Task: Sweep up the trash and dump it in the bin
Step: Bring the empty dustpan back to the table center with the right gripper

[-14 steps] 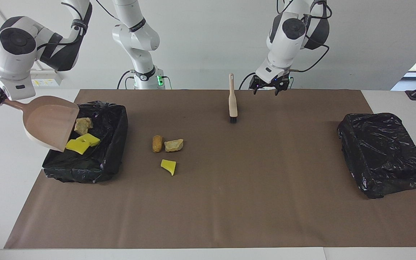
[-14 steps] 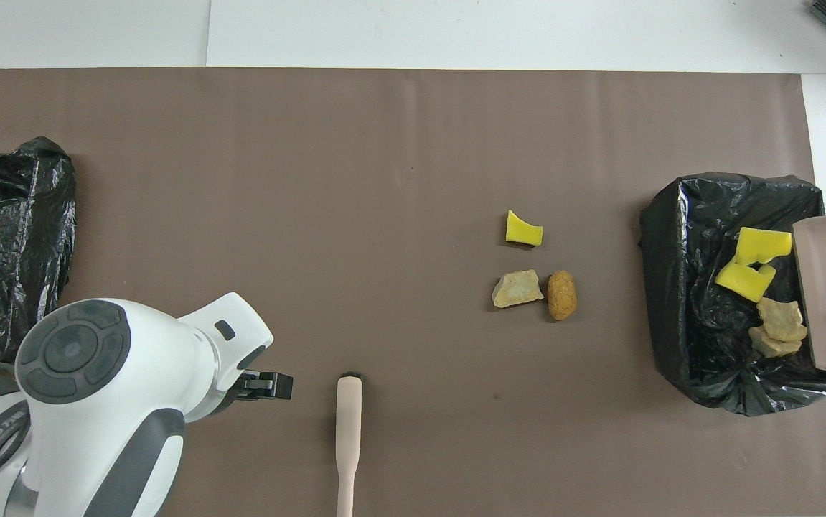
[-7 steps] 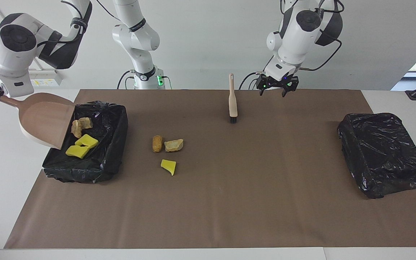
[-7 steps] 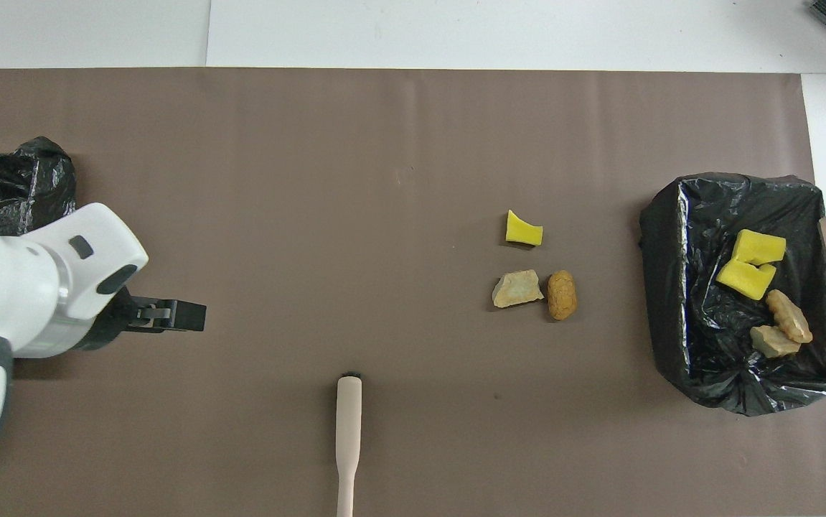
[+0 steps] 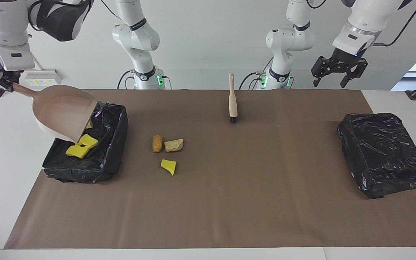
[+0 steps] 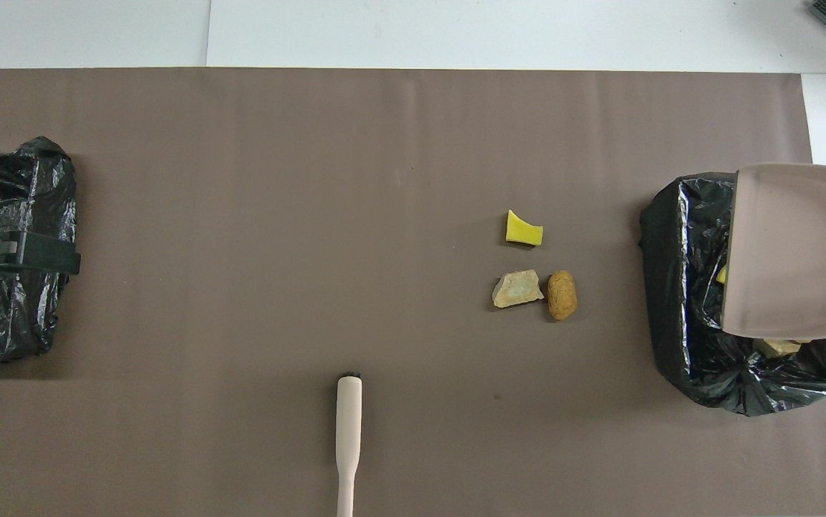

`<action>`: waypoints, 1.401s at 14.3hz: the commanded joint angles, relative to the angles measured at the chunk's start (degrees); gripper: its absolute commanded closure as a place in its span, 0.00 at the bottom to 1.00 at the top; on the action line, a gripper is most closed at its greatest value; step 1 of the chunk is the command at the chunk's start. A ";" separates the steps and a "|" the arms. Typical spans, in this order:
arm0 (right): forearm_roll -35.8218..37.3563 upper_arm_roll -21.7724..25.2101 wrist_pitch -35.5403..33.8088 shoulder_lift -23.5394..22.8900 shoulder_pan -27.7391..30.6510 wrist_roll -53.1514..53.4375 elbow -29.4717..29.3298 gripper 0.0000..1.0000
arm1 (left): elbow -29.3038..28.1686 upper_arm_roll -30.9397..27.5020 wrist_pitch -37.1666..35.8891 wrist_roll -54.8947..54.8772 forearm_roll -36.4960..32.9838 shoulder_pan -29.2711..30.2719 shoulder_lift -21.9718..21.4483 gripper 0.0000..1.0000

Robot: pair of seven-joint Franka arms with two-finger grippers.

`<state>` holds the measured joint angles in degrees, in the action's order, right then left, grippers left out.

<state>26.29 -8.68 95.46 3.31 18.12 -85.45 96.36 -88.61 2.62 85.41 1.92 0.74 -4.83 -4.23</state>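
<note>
Pale pink plastic dustpan [image 5: 65, 113] at the upper left of the facing view, tipped mouth-down over the black-bag-lined bin [image 5: 114, 159], and the right gripper [image 5: 6, 78] has its fingers pinched tight on the handle. That reads as the dumping step, right at the end of a pour: bright yellow sponge chunks [image 5: 81, 146] lie inside the bin, with a tan lump just peeping out under the pan's lip.

Three scraps wait on the brown mat, left of centre frame: an orange-brown bread-like lump [image 5: 157, 143], a tan crust piece [image 5: 174, 145] touching it, and a yellow sponge wedge [image 5: 168, 166] just below them.

Up at the top right, the left gripper [image 5: 339, 72] hangs in the air with jaws spread wide, holding nothing, above a second black bag-wrapped bin [image 5: 383, 153]. The beige long-handled brush [image 5: 232, 99] lies untouched at top centre.

Next move, I'd say: pan down beside those three scraps, left gripper across to fetch the brush.
</note>
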 commanded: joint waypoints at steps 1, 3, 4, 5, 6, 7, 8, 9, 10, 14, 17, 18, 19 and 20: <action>-4.21 -6.69 -5.61 0.73 -3.07 17.79 0.23 1.00 | 6.87 0.02 -3.76 -0.07 -1.53 0.78 4.23 0.00; -7.72 -6.79 -6.60 -0.06 -8.08 31.86 0.32 1.00 | 7.84 0.28 -4.55 -0.77 -1.62 1.57 4.32 0.00; -10.01 -6.79 -6.51 -0.76 -10.28 38.28 0.32 1.00 | 7.84 0.81 -4.90 -0.95 -1.62 2.10 3.97 0.00; -12.81 -6.88 -6.25 -1.98 -12.74 46.96 0.14 1.00 | 7.49 1.33 -4.73 -1.56 -1.79 2.54 3.27 0.00; -14.23 -6.88 -6.07 -3.65 -15.72 55.22 -0.03 1.00 | 6.62 1.34 -4.21 -2.26 -1.79 3.24 2.74 0.00; -14.77 -6.88 -5.29 -6.10 -19.58 63.75 -0.21 1.00 | 5.48 1.43 -3.85 -3.31 -1.88 3.42 2.04 0.00; -15.30 -6.88 -4.76 -8.56 -23.01 71.75 -0.65 1.00 | 5.38 1.86 -4.54 -4.63 -2.14 4.47 2.12 0.00; -16.26 -6.88 -4.23 -11.72 -25.66 79.23 -1.78 1.00 | 5.47 2.82 -4.99 -5.42 -2.32 5.52 2.21 0.00; -18.01 -6.88 -2.92 -15.84 -28.38 87.48 -5.62 1.00 | 5.47 3.53 -5.08 -5.43 -3.63 5.79 2.21 0.00; -22.24 -6.88 -0.20 -29.82 -37.52 112.64 -19.07 1.00 | 4.86 3.62 -5.17 -5.52 -3.73 5.71 1.77 0.00; -25.13 -6.88 7.08 -36.17 -42.37 122.43 -22.53 1.00 | 4.68 3.54 -5.34 -5.26 -3.64 5.62 1.59 0.00; -26.36 -6.96 9.20 -37.05 -43.34 123.76 -22.54 1.00 | 4.68 3.54 -5.26 -4.91 -3.64 5.36 1.59 0.00; -27.51 -6.97 11.05 -37.58 -44.04 124.73 -22.54 1.00 | 4.77 3.54 -5.17 -4.82 -3.64 5.01 1.59 0.00; -28.56 -6.97 12.37 -38.11 -44.31 126.22 -22.45 1.00 | 4.77 3.54 -5.34 -4.82 -3.64 5.00 1.50 0.00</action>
<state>0.50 -15.88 106.49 -33.29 -25.91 38.32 76.38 -82.87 5.55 80.67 -2.70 -1.91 -0.14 -1.46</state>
